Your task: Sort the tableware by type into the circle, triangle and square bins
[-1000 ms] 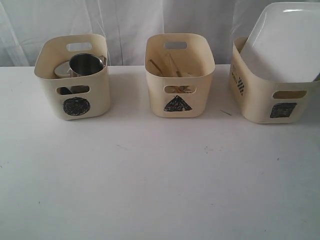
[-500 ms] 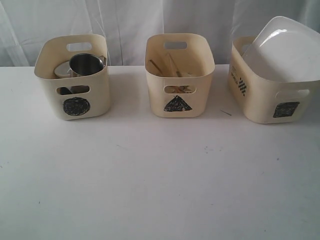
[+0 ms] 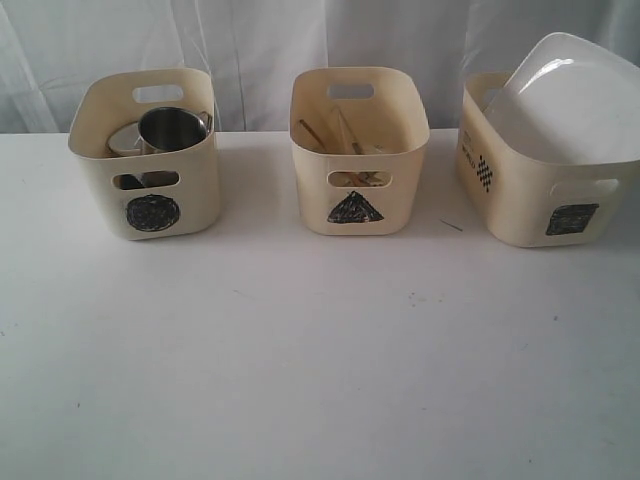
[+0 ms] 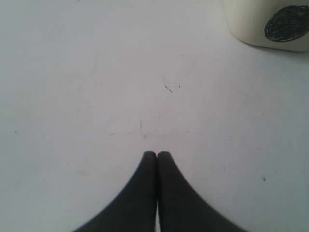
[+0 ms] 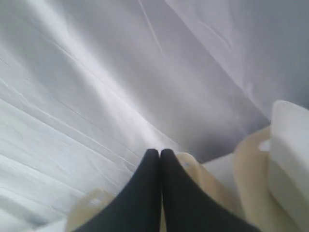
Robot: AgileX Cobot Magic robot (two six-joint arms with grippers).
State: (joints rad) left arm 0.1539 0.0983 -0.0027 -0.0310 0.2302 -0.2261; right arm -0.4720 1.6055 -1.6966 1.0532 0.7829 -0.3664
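Three cream bins stand in a row at the back of the table. The circle bin [image 3: 146, 152] on the left holds a steel mug [image 3: 172, 128] and another steel piece behind it. Wooden chopsticks [image 3: 335, 131] lean inside the triangle bin [image 3: 359, 150] in the middle. A large white plate [image 3: 573, 98] leans tilted in the square bin [image 3: 540, 190] on the right. Neither gripper shows in the exterior view. My left gripper [image 4: 157, 153] is shut and empty over bare table, the circle bin [image 4: 270, 21] off to one side. My right gripper [image 5: 160, 152] is shut and empty, facing the curtain, with bin rims blurred behind it.
A white curtain [image 3: 260, 50] hangs behind the bins. The white table [image 3: 320, 360] stretches in front of them with small dark specks. A thin dark sliver [image 3: 452, 225] lies between the triangle and square bins.
The white plate has dropped from upright and high to a lower, tilted lean in the square bin. The square bin has shifted slightly. The other two bins are unchanged.
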